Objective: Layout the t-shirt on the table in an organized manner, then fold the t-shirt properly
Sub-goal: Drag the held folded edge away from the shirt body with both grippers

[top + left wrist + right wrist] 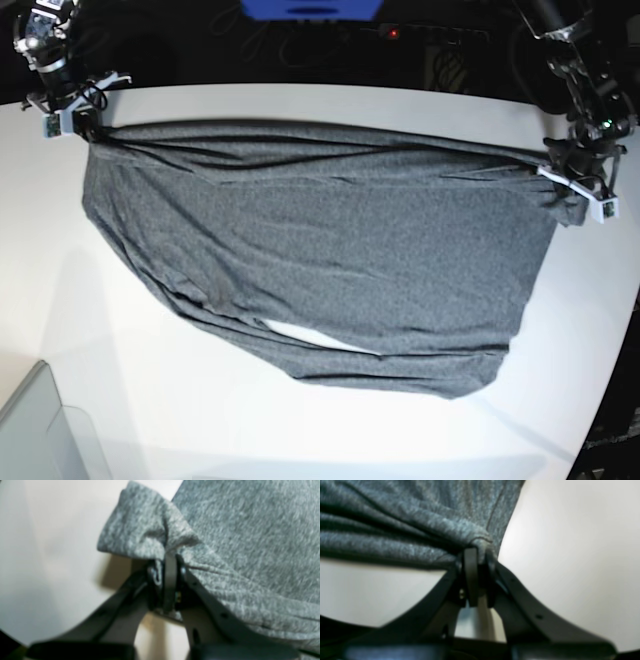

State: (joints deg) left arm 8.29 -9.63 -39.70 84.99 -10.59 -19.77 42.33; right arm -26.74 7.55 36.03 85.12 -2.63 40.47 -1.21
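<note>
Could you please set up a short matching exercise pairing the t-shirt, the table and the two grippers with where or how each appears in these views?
Things:
1. t-shirt
2. table
3. left gripper
4. right gripper

Descriptions:
A. glossy white, underneath everything
B. jaws shut on cloth, base view's right
C. heather grey, stretched between both arms
D. jaws shut on cloth, base view's left

Pairs: 1-C, 2-A, 3-B, 4-D

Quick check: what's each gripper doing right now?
Left gripper: shut on the t-shirt.
Right gripper: shut on the t-shirt too.
</note>
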